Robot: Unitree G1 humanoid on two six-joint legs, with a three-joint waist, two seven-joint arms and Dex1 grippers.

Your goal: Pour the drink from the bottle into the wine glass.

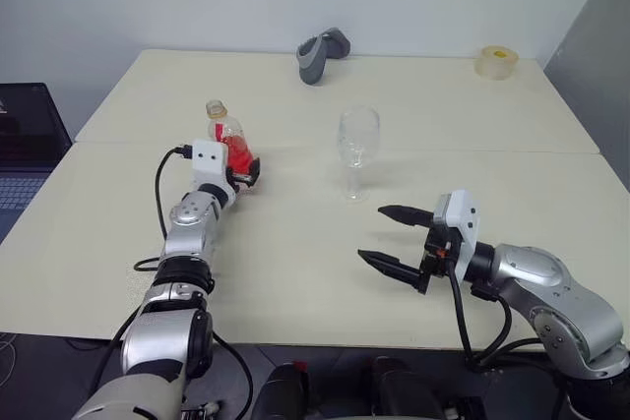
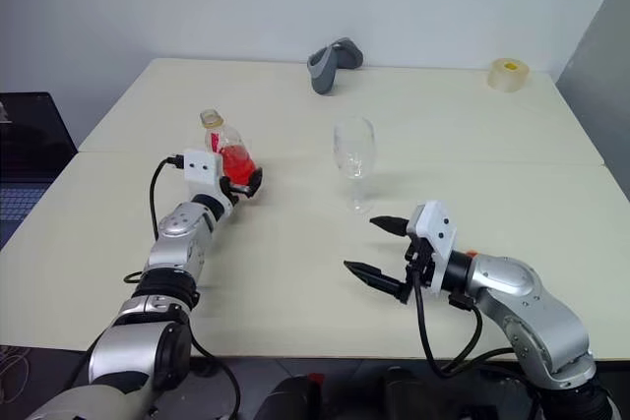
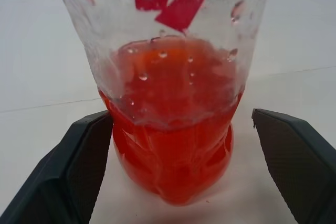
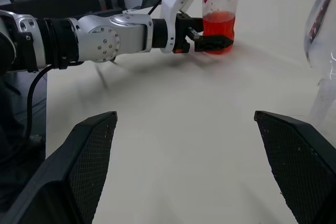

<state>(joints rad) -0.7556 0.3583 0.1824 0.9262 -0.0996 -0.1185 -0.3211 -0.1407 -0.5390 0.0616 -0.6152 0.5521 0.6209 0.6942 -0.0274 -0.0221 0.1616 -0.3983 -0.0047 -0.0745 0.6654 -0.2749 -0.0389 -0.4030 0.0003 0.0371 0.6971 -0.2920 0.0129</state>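
Right gripper point(image 1: 396, 237) is hovering w/ jaws spread, empty. Left gripper point(image 4: 210, 39) is flanking bottle point(image 1: 229, 140) base, unclamped; contact unclear. Wine glass point(image 1: 357, 151) is standing apart.

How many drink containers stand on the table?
2: the bottle on the table's left, between the left gripper's open fingers; the wine glass at mid-table.

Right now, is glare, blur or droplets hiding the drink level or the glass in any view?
Left wrist view: droplets on the bottle wall, yet the drink line reads clearly between the open left gripper fingers. Right wrist view: the wine glass is cropped at the edge and smeared. Eye views: even light, soft shadows, glass faint but legible.
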